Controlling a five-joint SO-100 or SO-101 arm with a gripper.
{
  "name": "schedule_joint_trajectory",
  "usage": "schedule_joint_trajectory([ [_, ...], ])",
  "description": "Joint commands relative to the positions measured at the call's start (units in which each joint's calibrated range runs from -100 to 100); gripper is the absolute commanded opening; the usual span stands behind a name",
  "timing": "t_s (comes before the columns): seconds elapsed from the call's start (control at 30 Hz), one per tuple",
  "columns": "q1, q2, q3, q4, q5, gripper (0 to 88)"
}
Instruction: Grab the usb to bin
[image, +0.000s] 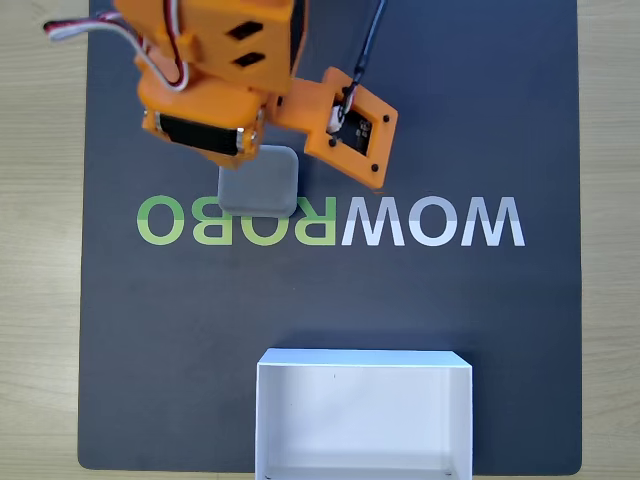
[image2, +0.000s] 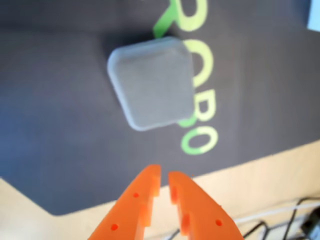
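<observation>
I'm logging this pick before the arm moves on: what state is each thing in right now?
usb: flat on the dark mat, over the green lettering, not gripped.
bin: upright, open on top, nothing in it where visible.
tool: fingers nearly together with a thin gap, holding nothing, short of the usb in the wrist view.
mat: flat on the table.

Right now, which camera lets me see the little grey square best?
The wrist view. The usb shows whole there, large, lying flat on the dark mat over the green letters, ahead of the nearly closed orange jaws. In the fixed view the usb looks smaller, and the orange arm covers its top edge.
</observation>
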Motion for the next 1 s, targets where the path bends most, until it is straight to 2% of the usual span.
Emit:
schedule_joint_trajectory([
  [0.0, 2.14, 1.45, -2.94, 2.71, 6.29, 2.2],
  [0.1, 4.25, 3.57, -2.94, 2.89, 10.55, 2.3],
  [0.17, 5.26, 5.18, -2.94, 2.54, 11.75, 4.7],
  [0.4, 5.42, 10.19, -1.76, 3.41, 11.70, 34.5],
  [0.5, 5.42, 11.29, -1.67, 3.50, 11.65, 42.3],
  [0.73, 4.84, 14.17, -0.14, 2.54, 8.60, 44.9],
  [0.97, 4.84, 18.49, 6.18, -4.88, 8.50, 44.9],
])
